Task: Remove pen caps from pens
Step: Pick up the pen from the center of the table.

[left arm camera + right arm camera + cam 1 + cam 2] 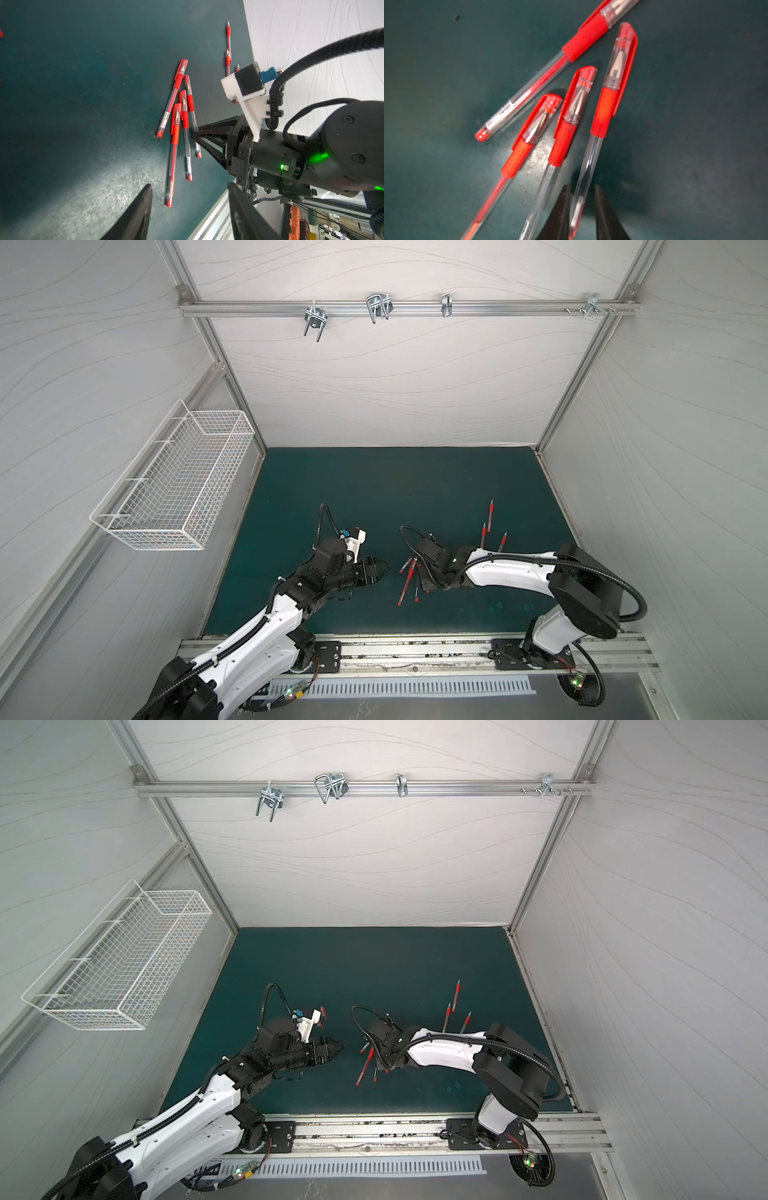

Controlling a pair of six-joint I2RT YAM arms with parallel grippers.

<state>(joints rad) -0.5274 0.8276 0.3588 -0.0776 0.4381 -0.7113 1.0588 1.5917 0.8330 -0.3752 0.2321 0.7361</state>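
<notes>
Right gripper (582, 186), nearest me, straddles the clear barrel of one capped pen (604, 112) among four on the mat (374, 489); whether it grips yet, I cannot tell. Left gripper (189, 185) hovers beside, parted, empty. Next I'd clamp, lift, and have left pull the cap (623, 56). Farther back lie three uncapped pens (483, 534).

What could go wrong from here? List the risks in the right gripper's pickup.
1. The right gripper straddles the barrel of one capped pen. The neighbouring pen lies almost against one finger, so it may get pinched or dragged along.
2. The grip sits far down the barrel from the cap, so the pen might pivot or slip when the open left gripper pulls.
</notes>
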